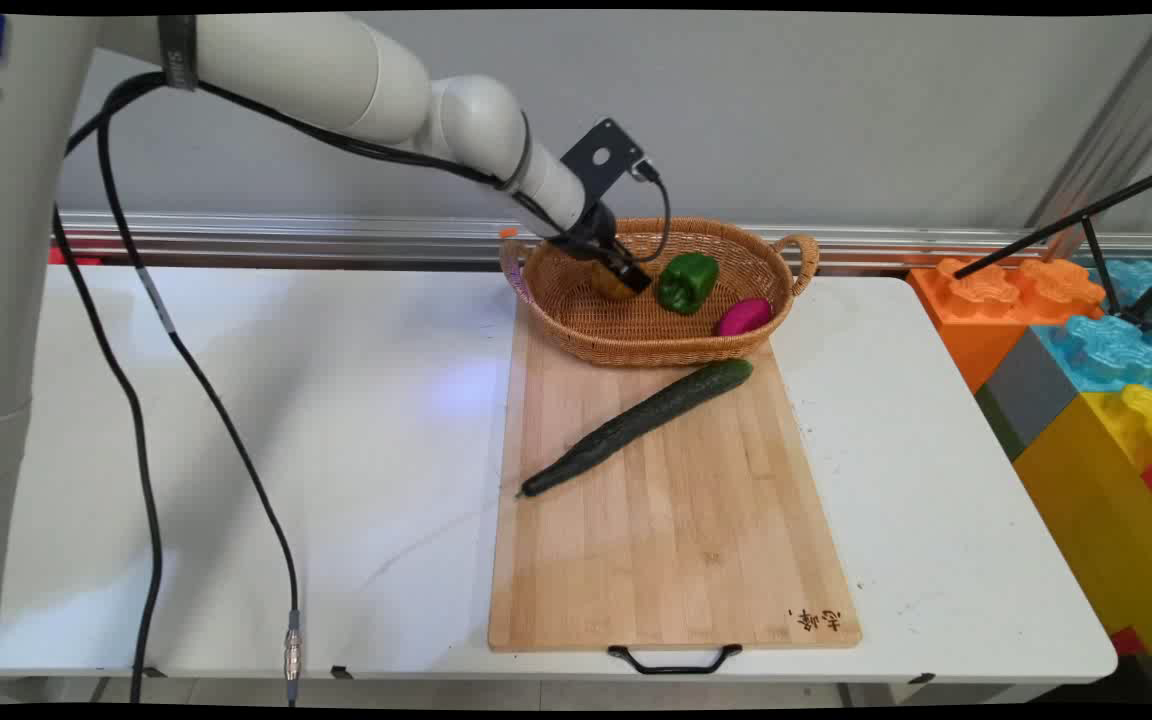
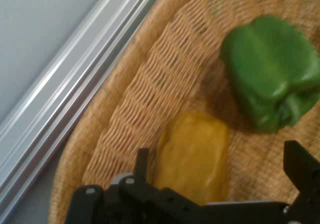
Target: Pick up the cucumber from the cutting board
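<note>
My gripper (image 1: 626, 279) reaches down into the left part of a woven wicker basket (image 1: 636, 350) at the far end of a wooden cutting board (image 1: 676, 540). It is open, and in the hand view the gripper (image 2: 220, 169) has a yellow pepper (image 2: 192, 154) between its fingers, close to the left one and well clear of the right one. In the main view the yellow pepper (image 1: 608, 288) is mostly hidden by the hand. A green bell pepper (image 1: 688, 282) (image 2: 270, 78) lies just beyond it in the basket (image 2: 150, 83).
A magenta vegetable (image 1: 744, 316) lies at the basket's right end. A long dark cucumber (image 1: 636, 425) rests diagonally on the board. Large coloured blocks (image 1: 1086, 350) and black tripod legs (image 1: 1086, 215) stand off the table's right. Black cables (image 1: 136, 420) hang at the left.
</note>
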Robot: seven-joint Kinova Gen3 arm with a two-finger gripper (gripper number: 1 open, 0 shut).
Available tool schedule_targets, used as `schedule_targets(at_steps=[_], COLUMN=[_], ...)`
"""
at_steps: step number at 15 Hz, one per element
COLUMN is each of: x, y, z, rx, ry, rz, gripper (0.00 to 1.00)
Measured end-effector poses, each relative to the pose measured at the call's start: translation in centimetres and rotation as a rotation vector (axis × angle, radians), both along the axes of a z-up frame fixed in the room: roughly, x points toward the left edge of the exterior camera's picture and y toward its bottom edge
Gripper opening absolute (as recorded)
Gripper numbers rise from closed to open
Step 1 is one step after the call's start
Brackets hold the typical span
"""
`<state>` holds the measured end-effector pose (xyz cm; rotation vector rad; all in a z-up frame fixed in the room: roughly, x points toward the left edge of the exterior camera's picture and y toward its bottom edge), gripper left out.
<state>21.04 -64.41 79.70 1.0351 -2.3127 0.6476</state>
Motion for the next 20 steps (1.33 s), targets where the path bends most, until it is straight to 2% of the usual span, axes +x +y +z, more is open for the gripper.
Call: schedule_targets(at_steps=[6,8,12,16,20], x=[-3.1,-4.3,-4.9,-4.0,-2.3], y=[1.4,3.3,8.6,12.2,15.2], z=[4.1,6.2,8.3,7.8,6.4], rx=[-0.050,-0.043,0.055,0.148,0.232], ry=[0.039,0.057,0.064,0.047,0.032], rz=[-0.054,-0.090,-0.152,-0.161,-0.139], gripper=[1.00,1.00,1.00,1.00,1.00])
